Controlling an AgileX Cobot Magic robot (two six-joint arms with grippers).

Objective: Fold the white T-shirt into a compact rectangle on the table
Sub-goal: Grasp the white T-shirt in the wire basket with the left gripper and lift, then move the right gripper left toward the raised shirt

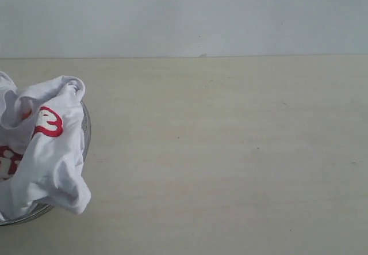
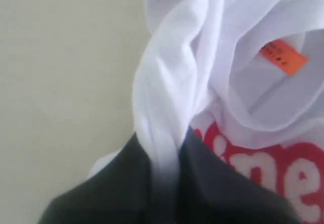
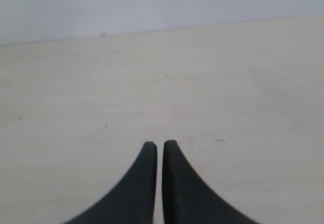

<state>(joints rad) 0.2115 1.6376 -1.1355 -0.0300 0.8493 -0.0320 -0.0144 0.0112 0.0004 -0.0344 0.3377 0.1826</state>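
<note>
white T-shirt (image 1: pixel 52 157) bunched in basket (image 1: pixel 86 129), bench (image 1: pixel 230 151) left edge; left hand (image 2: pixel 163 150) grips a ridge, presumably to lift it out; right hand (image 3: pixel 159 144) clenched, empty.

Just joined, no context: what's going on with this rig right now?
The left gripper is closed on a twisted fold of the white T-shirt, which sits crumpled in a round wire basket on the table, at the left of the exterior view. The right gripper is shut, holding nothing, over bare tabletop. The shirt is not laid out yet, so folding has not begun.
</note>
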